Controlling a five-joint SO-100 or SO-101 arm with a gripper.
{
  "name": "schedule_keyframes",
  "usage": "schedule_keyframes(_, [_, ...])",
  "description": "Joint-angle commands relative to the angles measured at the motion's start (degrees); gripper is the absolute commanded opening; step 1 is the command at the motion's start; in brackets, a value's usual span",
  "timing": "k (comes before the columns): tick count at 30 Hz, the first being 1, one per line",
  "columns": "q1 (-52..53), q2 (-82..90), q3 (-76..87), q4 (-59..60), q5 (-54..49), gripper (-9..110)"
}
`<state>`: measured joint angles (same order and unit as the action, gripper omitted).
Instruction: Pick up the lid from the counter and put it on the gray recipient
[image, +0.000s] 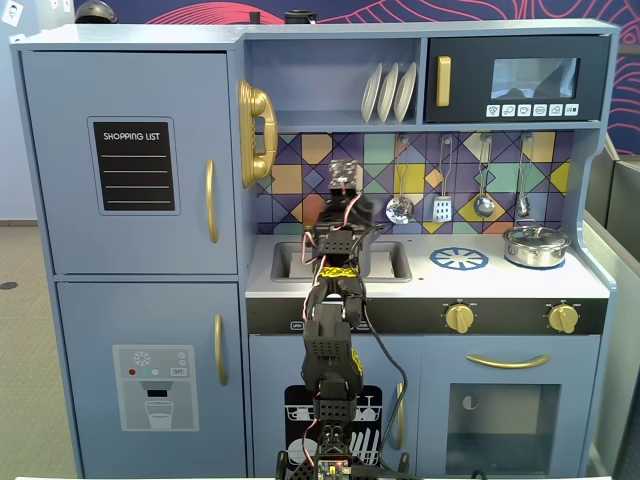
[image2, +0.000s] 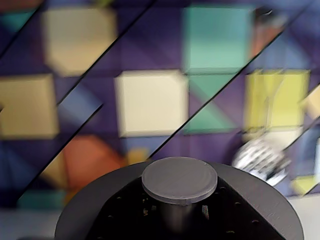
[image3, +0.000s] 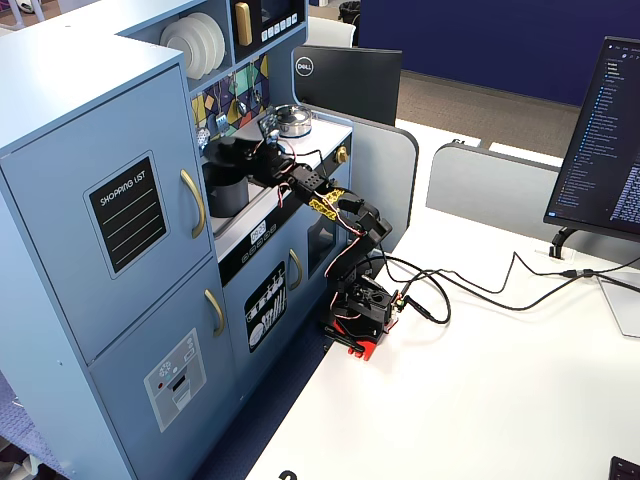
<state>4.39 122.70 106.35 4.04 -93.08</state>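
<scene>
— Where is the lid?

— I am holding the lid up over the sink end of the counter, my pincer clamped on it. It is lying flat, knob facing up.

— And the room around it?

— The gray recipient is sitting directly below, in the sink. The tiled backsplash is standing close ahead; the shelf is hanging above. The silver pot is sitting well apart on the right in a fixed view.
</scene>
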Motion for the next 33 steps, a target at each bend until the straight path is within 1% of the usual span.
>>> schedule_keyframes(1, [-2.11, 3.52, 0.35, -1.05, 0.18, 0])
schedule_keyframes(12, [-3.43, 3.87, 6.77, -4.57, -0.26, 0])
schedule_keyframes(19, [-2.29, 3.43, 6.94, -4.66, -0.62, 0])
schedule_keyframes(27, [-0.97, 0.09, 6.5, -8.7, -0.53, 0])
schedule_keyframes(33, [-0.62, -0.7, 6.68, -9.14, -0.7, 0])
